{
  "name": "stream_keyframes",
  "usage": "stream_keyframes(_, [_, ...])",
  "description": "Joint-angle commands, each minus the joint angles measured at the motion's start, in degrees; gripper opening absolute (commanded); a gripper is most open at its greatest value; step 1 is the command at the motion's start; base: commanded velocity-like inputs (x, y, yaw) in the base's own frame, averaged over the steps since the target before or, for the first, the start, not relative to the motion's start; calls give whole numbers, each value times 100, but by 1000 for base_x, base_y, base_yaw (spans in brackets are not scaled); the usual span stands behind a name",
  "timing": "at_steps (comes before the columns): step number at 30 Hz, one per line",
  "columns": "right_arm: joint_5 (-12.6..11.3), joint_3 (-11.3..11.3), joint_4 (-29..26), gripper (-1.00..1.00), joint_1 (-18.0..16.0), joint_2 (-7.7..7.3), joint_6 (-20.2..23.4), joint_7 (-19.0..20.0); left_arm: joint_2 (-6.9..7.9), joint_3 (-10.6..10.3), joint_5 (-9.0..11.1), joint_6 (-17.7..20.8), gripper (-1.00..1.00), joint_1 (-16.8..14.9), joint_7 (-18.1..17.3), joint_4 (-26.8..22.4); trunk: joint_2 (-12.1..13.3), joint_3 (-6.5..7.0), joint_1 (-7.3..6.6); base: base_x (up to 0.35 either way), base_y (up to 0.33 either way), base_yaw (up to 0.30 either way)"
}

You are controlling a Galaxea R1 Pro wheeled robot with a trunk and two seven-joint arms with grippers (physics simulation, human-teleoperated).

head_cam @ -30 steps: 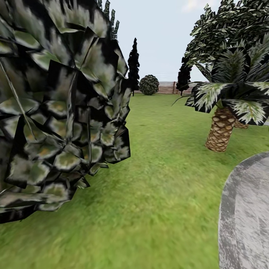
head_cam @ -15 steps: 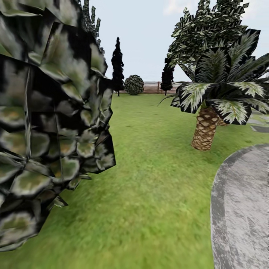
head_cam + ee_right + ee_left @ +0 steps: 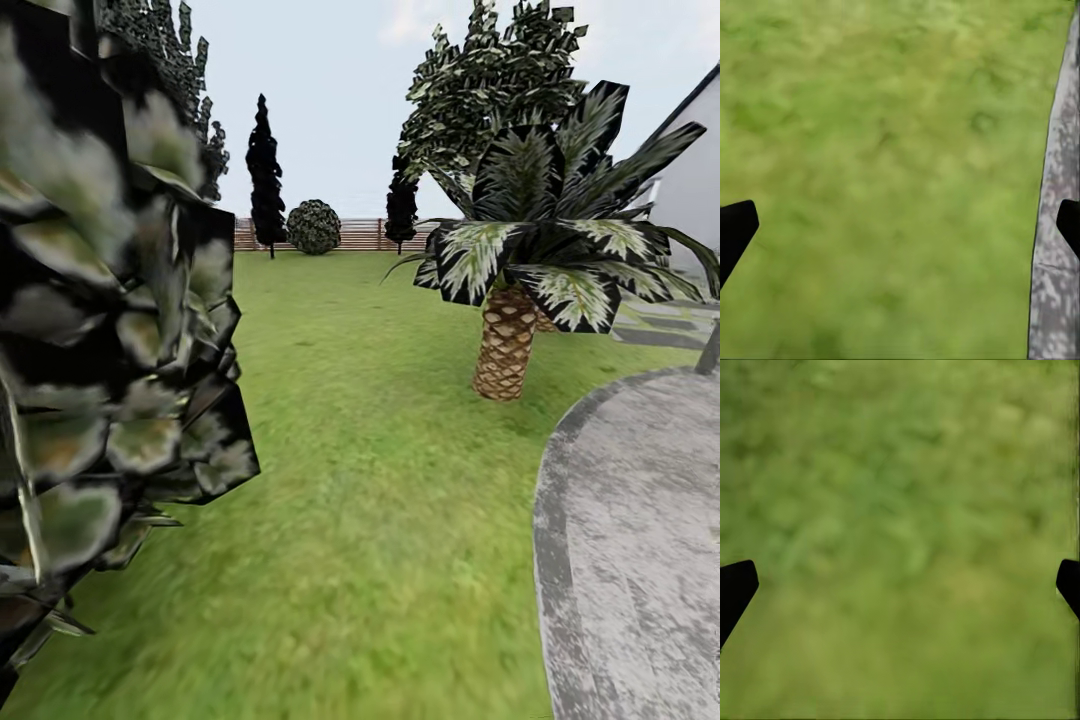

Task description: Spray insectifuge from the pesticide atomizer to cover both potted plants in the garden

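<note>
The pesticide atomizer and the two small potted plants are out of view. Green lawn of the garden spreads ahead, with the round grey stone patio at the right. My left gripper hangs open over bare grass, its dark fingertips wide apart at the frame's sides. My right gripper is open too, above grass beside the patio's edge. Nothing lies between either pair of fingers.
A large broad-leaved bush crowds the near left. A palm-like plant with a scaly trunk stands right of centre. Dark trees, a round shrub and the slatted wooden fence line the far end. A white wall and stepping stones show at right.
The whole head view has swung to the right: bush, palm and fence slide leftward in the picture, and more patio and a white wall come into sight.
</note>
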Motion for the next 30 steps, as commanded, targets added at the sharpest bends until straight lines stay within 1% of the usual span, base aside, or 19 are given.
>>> stream_keyframes(1, [0,1,6,100,-5,0,-18,-2,0,8,6,-18,100,-1,-6,3,-2,-6,2,338,0,-268])
stream_keyframes(23, [-3,1,6,100,-3,0,-18,-2,0,8,6,-17,100,-1,-6,3,-2,-6,2,338,0,-266])
stream_keyframes(30, [7,5,6,100,-1,0,-18,8,0,8,6,-17,100,-1,-6,3,-2,-6,2,338,0,-65])
